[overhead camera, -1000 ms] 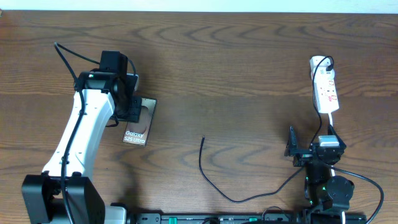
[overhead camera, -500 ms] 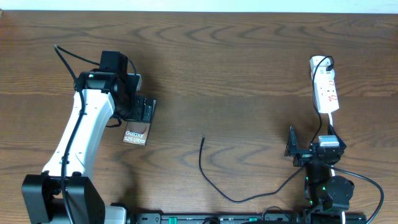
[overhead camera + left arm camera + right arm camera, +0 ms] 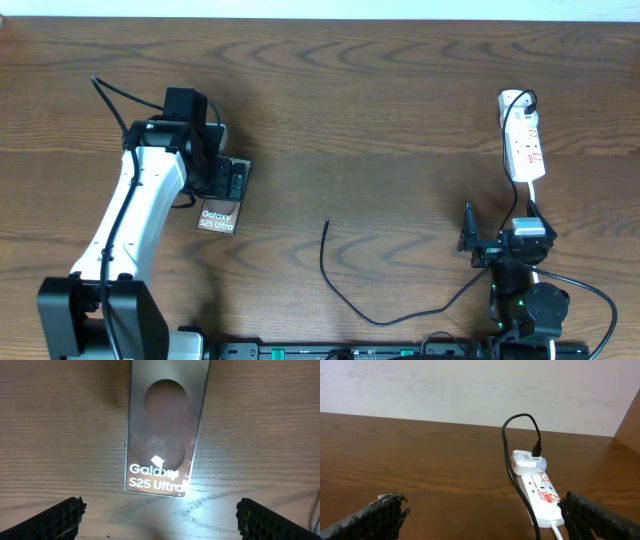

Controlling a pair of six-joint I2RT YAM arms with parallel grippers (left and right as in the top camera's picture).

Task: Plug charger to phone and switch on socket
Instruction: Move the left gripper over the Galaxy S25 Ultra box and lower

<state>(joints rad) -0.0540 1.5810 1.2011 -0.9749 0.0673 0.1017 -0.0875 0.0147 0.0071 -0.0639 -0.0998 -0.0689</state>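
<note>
The phone lies flat on the table at the left, its white "Galaxy" lettering showing. My left gripper hovers over its far half, open. In the left wrist view the phone lies beyond the wide-apart fingertips, touching neither, and the gripper has the phone under it. The charger curves across the middle of the table, its plug tip free. The socket lies at the far right. My right gripper rests open short of it. The right gripper holds nothing, and the socket lies ahead.
A white adapter sits plugged into the socket's far end, and the black cable loops out of it. A white cord leaves the socket's near end. A pale wall borders the table's far edge.
My left gripper's jaws have spread wide and the phone now lies free on the table. The left arm has shifted slightly. The right arm has not moved.
</note>
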